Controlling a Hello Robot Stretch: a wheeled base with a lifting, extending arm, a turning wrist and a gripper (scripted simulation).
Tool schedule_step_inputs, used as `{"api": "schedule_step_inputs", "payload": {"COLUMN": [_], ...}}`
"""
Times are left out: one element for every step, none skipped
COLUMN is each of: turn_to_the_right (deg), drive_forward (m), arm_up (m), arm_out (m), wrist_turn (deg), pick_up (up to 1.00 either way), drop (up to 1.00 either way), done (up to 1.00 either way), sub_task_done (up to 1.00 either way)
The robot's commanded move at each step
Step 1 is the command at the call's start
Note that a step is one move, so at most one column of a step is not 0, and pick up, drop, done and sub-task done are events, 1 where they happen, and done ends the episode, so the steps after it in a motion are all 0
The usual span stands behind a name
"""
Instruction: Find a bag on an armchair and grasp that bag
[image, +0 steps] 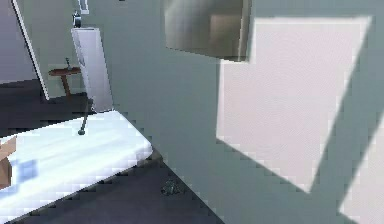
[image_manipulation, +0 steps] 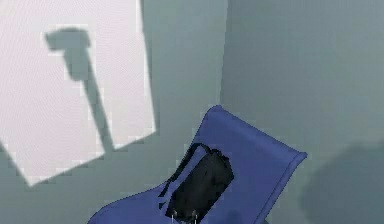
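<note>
A blue armchair (image_manipulation: 245, 160) stands in a corner of grey-green walls at the bottom of the arm side view, its back angled toward the upper right. A black bag (image_manipulation: 203, 183) lies on its seat against the backrest, with a thin strap looping from its upper end down along its left side.
In the forward view a grey-green wall (image: 190, 110) runs close along the right, with a pale box-shaped cabinet (image: 207, 28) hung high on it. A low white bed-like slab (image: 75, 150) lies at lower left on dark floor. Behind it stand a tall white unit (image: 90, 65) and a small wooden table (image: 65, 75).
</note>
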Motion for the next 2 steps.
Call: {"api": "schedule_step_inputs", "payload": {"turn_to_the_right": [0.0,0.0], "drive_forward": [0.00,0.00], "arm_up": [0.10,0.00], "arm_out": [0.00,0.00], "wrist_turn": [0.0,0.0], "pick_up": [0.00,0.00], "drop": [0.00,0.00], "done": [0.00,1.00], "sub_task_done": [0.00,0.00]}}
